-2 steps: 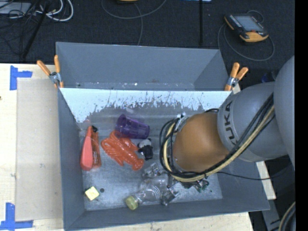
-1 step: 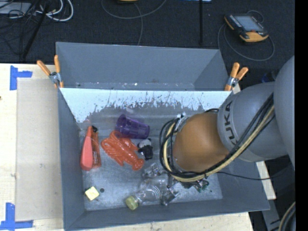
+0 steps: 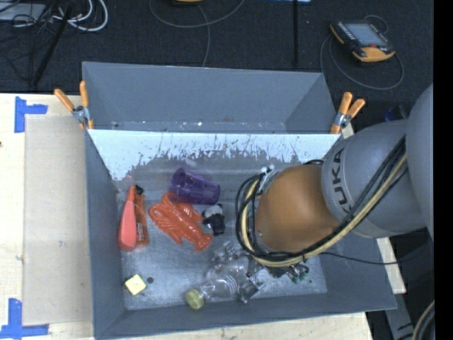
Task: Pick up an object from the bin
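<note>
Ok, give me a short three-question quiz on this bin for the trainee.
1. True or false: the yellow cube lies in the bin's lower-left corner in the view.
2. What colour is the ridged toy beside the purple cup?
3. Which lies nearest the end effector? A purple cup, B clear bottle, C yellow cube.
Key: 1 true; 2 orange; 3 B.

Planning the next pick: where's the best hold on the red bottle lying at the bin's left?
Probably the red bottle mid-body, from straight above, closing across its narrow width: it lies flat, long axis front to back, tapered end toward the rear. The orange ridged toy lies close beside it, so stay vertical.
</note>
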You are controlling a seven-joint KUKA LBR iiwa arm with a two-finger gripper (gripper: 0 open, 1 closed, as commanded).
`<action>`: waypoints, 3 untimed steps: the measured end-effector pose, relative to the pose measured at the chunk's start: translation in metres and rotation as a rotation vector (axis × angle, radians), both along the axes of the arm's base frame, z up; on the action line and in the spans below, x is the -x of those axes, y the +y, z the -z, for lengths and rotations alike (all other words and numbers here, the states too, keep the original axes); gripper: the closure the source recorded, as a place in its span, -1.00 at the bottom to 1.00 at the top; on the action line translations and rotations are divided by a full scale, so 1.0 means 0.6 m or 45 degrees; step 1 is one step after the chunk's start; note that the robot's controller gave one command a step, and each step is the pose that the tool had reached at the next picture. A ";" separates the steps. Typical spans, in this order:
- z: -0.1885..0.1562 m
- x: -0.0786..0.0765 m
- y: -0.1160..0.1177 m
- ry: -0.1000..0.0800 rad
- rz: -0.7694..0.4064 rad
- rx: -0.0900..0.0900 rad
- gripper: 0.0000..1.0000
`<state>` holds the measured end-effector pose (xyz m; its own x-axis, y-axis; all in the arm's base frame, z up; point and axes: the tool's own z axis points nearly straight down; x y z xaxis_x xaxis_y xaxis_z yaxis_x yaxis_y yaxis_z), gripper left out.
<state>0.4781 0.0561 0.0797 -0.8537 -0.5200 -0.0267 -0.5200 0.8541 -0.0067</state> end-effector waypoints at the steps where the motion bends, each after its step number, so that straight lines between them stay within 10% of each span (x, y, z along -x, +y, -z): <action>1: -0.033 0.002 -0.001 0.019 0.001 0.006 1.00; 3: -0.065 0.003 0.000 0.032 -0.001 0.009 1.00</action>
